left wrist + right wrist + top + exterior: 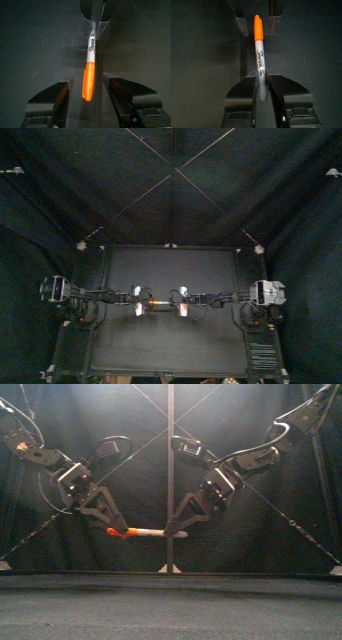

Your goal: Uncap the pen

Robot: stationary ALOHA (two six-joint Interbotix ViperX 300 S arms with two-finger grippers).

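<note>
Clamping slim pen (91, 52): R pincer (258, 76) | L pincer (89, 79) apart round orange cap (258, 27)

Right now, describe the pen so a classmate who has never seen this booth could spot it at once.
Two arms meet above the middle of the black table. The pen hangs level between them, the right gripper shut on its pale barrel, the left gripper open around its cap. That orange cap is the only orange thing there.
</note>
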